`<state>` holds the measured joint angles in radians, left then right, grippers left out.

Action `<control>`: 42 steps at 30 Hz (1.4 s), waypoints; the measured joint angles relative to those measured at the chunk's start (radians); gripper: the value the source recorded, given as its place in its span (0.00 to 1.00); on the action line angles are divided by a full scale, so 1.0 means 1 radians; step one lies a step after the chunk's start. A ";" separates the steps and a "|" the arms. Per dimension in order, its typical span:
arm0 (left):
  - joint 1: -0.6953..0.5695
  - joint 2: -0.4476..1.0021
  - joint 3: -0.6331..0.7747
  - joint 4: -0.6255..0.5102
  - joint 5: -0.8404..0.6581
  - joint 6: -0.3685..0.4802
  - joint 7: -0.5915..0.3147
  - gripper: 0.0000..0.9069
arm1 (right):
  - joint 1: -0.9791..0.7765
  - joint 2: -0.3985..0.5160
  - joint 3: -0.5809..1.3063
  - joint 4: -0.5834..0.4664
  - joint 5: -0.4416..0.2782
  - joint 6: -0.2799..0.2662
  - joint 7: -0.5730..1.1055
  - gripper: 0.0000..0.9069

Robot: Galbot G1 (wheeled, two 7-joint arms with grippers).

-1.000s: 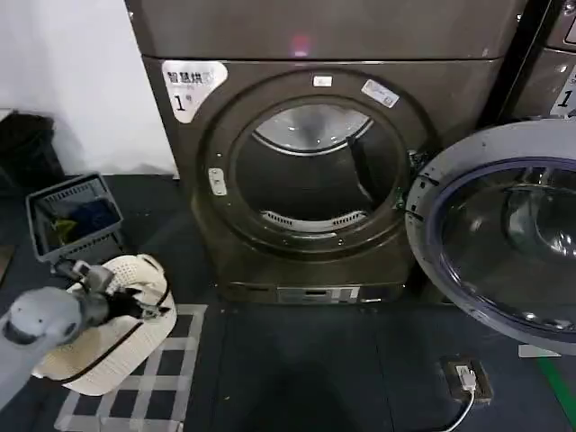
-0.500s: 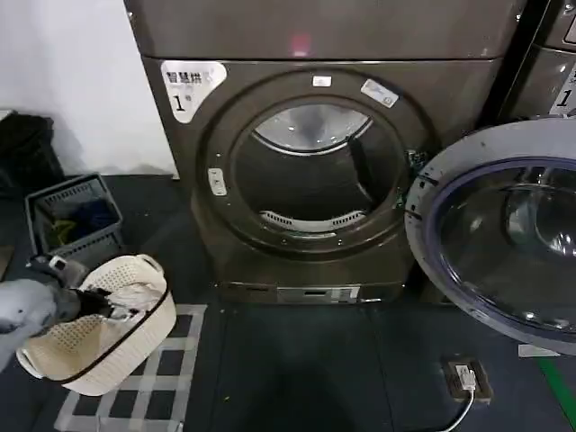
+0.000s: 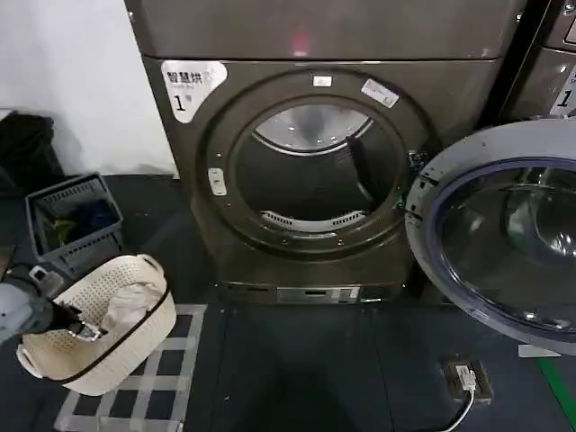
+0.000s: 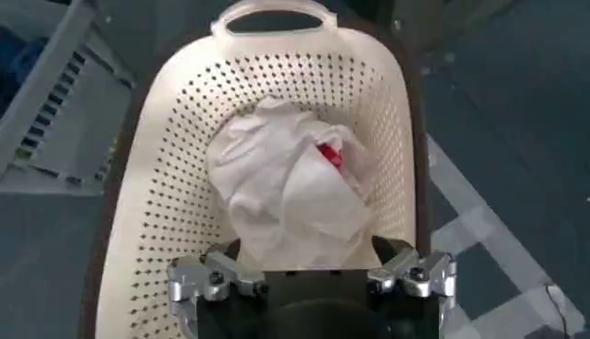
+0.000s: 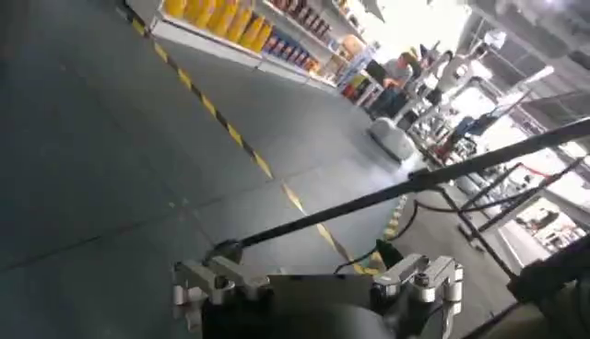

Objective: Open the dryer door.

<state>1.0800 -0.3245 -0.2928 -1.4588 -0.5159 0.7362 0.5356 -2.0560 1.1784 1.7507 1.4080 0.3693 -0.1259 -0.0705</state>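
We log the large round chrome-ringed dryer door (image 3: 504, 238) swung fully open at the machine's right side. Left end effector (image 4: 309, 281) hangs fingers apart over the cream perforated plastic laundry basket (image 4: 166, 193). Risk, we judge: any lowering snags the white cloth (image 4: 286, 189).

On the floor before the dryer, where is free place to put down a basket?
Free: the dark floor between the taped grid and the cable box. Crowded: the left, with the white laundry basket, the left hand over it, and the grey crate. The open dryer door overhangs the right.
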 joint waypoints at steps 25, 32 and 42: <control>-0.007 0.086 0.029 -0.075 0.032 0.000 0.059 1.00 | 0.017 0.012 -0.015 -0.009 0.007 0.032 -0.019 1.00; -0.006 0.097 0.028 -0.090 0.042 0.000 0.065 1.00 | 0.015 0.013 -0.016 -0.009 0.009 0.052 -0.037 1.00; -0.007 0.099 0.026 -0.094 0.035 0.000 0.068 1.00 | 0.014 0.015 -0.018 -0.009 0.017 0.054 -0.039 1.00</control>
<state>1.0734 -0.2254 -0.2668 -1.5527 -0.4807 0.7364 0.6037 -2.0418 1.1931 1.7330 1.3994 0.3863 -0.0715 -0.1093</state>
